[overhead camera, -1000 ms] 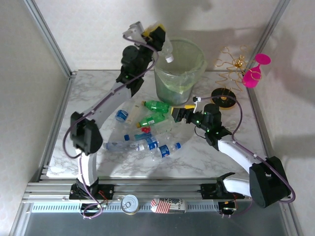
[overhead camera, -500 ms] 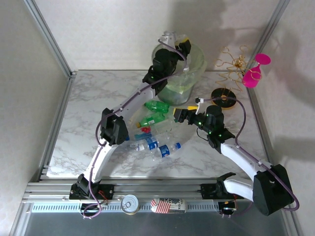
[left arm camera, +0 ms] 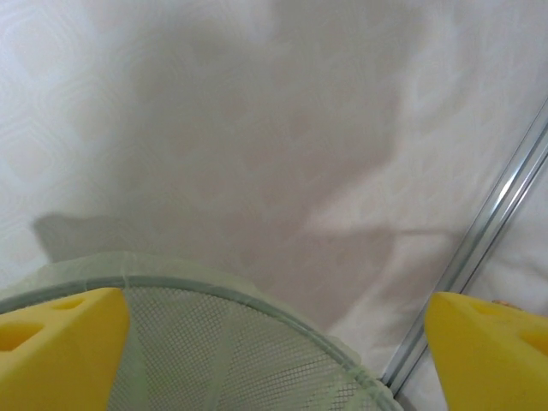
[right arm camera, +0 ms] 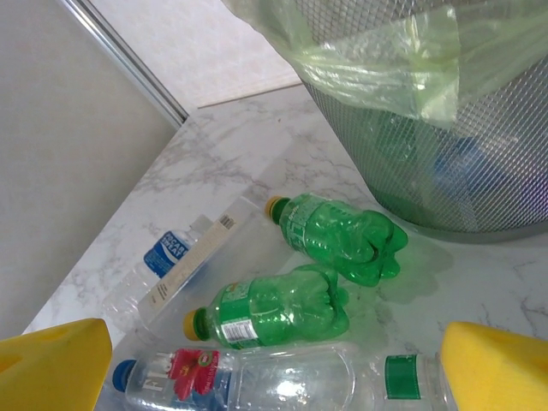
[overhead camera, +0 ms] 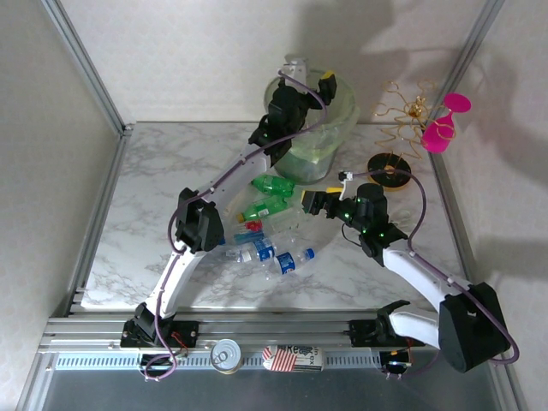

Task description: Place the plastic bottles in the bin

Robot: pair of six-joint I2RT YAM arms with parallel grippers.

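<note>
- Mostly, the small plastic bottles (overhead camera: 265,231) lie loose in a heap on the white marbled counter (overhead camera: 154,171), in front of the bin and between the two arms.
- One crumpled green bottle (right arm camera: 342,238) lies close to the bin's foot, and a second green bottle (right arm camera: 274,312) lies just beside it.
- A clear blue-labelled bottle (right arm camera: 175,253) lies left of these in the right wrist view, and a clear red-labelled bottle (right arm camera: 231,381) lies along the bottom edge.
- The tall round pale green bin (overhead camera: 312,128), lined with thin plastic, stands at the counter's far edge. Dim green and blue shapes show through its mesh wall.
- The right pincer (overhead camera: 310,201) hangs low at the right side of the heap. Its yellow fingers (right arm camera: 51,364) are spread wide and hold nothing, and the red-labelled bottle lies on the counter below and beyond them.
- The left pincer (overhead camera: 315,79) is raised over the bin's mouth, its fingers wide apart and empty, with the bin's rim just beneath them.
- A pink goblet (overhead camera: 445,124) and a gold wire stand (overhead camera: 407,107) sit close together at the far right.
</note>
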